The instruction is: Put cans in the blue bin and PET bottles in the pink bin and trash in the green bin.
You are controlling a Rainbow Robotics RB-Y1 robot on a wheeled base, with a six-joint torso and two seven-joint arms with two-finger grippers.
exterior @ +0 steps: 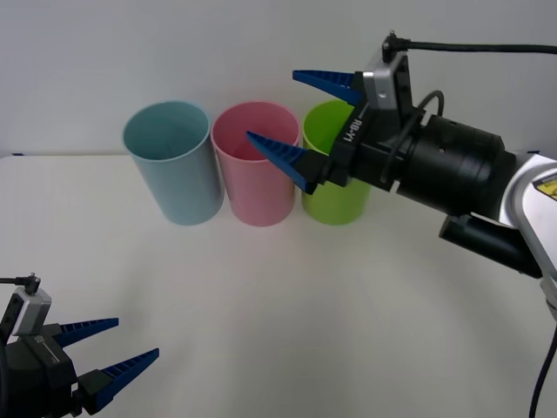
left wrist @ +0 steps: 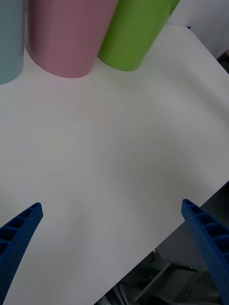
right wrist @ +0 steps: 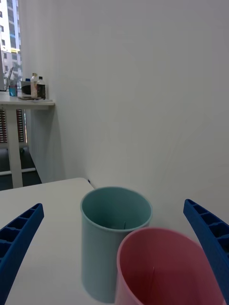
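Note:
Three tall bins stand in a row at the back of the white table: the blue bin (exterior: 172,162) on the left, the pink bin (exterior: 258,164) in the middle and the green bin (exterior: 335,178) on the right. My right gripper (exterior: 296,117) hovers open and empty above the pink and green bins. Its wrist view looks down on the blue bin (right wrist: 114,233) and the pink bin (right wrist: 167,269). My left gripper (exterior: 122,348) rests open near the table's front left corner, with the pink bin (left wrist: 67,35) and the green bin (left wrist: 133,31) in its wrist view. No can, bottle or trash is on the white table.
A white wall rises right behind the bins. The white table (exterior: 278,313) stretches bare in front of them. Its edge (left wrist: 191,200) runs close to my left gripper. A desk with small items (right wrist: 26,90) stands far off beside the wall.

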